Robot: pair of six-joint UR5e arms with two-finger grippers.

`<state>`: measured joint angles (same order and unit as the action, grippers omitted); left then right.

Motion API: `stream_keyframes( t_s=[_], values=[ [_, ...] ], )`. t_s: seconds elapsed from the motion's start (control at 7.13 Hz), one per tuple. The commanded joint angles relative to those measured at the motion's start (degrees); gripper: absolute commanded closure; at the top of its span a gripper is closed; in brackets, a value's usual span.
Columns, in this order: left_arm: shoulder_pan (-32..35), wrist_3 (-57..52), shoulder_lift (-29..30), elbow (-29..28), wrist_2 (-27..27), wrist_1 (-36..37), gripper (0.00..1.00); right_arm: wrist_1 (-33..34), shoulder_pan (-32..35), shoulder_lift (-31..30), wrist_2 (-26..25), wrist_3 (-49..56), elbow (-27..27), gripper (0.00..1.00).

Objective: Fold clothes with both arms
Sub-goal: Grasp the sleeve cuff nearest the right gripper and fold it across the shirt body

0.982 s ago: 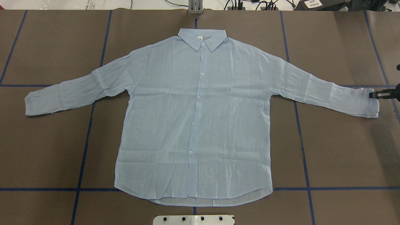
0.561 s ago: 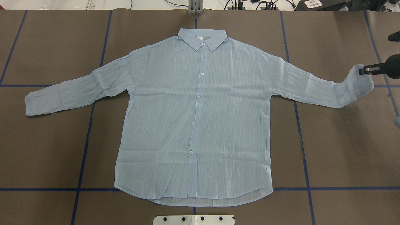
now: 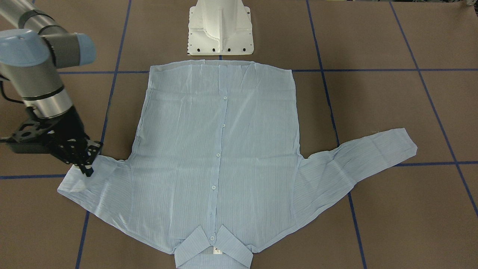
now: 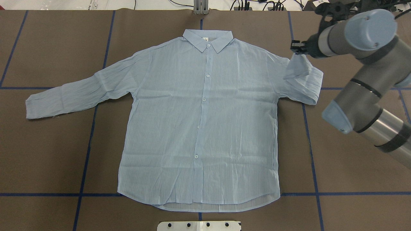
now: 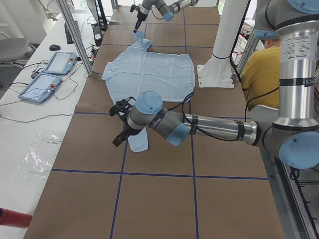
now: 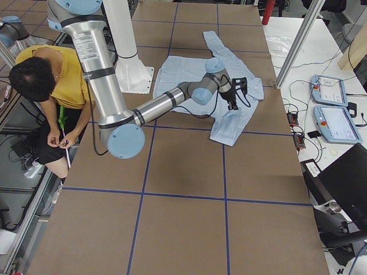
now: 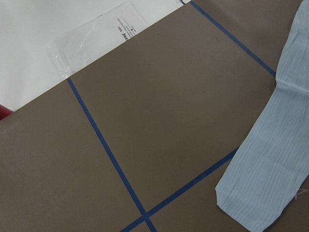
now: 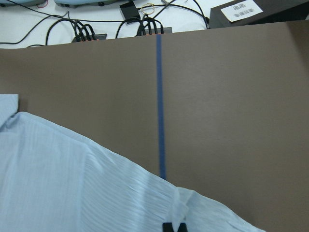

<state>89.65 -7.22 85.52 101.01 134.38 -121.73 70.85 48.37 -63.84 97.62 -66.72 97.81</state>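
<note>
Fingers (image 4: 295, 50) with cuff (image 4: 298, 66), now inboard

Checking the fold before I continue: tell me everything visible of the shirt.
The shirt is thin, light blue, finely striped, wrinkled and buttoned, lying front-up on the brown table, collar away from the robot. One sleeve lies spread flat; the other is doubled back toward its shoulder, its cuff pinched by the right gripper, jaws shut.

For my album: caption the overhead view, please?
Right gripper holds the cuff of the blue shirt, sleeve doubled back.
</note>
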Motion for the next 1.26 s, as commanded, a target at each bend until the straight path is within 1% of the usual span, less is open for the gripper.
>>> stream_keyframes(
  t_s=[0.0, 0.14, 0.28, 0.42, 0.7, 0.84, 0.98, 1.12],
  values=[
    [0.0, 0.1, 0.0, 0.0, -0.1, 0.0, 0.0, 3.6, -7.9, 12.0, -10.0, -6.6, -3.6, 1.0],
    [0.0, 0.2, 0.0, 0.0, -0.1, 0.0, 0.0, -2.5, -11.1, 15.5, -14.8, -6.6, -7.9, 1.0],
    [0.0, 0.4, 0.0, 0.0, -0.1, 0.0, 0.0, -12.5, -14.2, 17.1, -18.0, -6.6, -13.6, 1.0],
    [0.0, 0.4, 0.0, -0.1, -0.1, 0.0, 0.0, -18.5, -17.4, 18.5, -21.1, -6.7, -18.0, 1.0],
    [0.0, 0.4, 0.0, -0.1, -0.1, 0.0, 0.0, -18.8, -21.1, 25.0, -23.7, -6.7, -26.7, 1.0],
    [0.0, 0.4, 0.0, -0.4, -0.1, 0.0, 0.0, -18.8, -22.6, 26.8, -24.6, -6.8, -29.2, 1.0],
    [0.0, 0.4, 0.0, -0.5, -0.1, 0.0, 0.0, -18.7, -23.0, 27.4, -24.4, -8.4, -29.6, 0.44],
    [0.0, 0.4, 0.0, -0.6, -0.1, 0.0, 0.0, -18.1, -23.2, 30.2, -24.4, -11.9, -32.9, 0.03]
  ],
)
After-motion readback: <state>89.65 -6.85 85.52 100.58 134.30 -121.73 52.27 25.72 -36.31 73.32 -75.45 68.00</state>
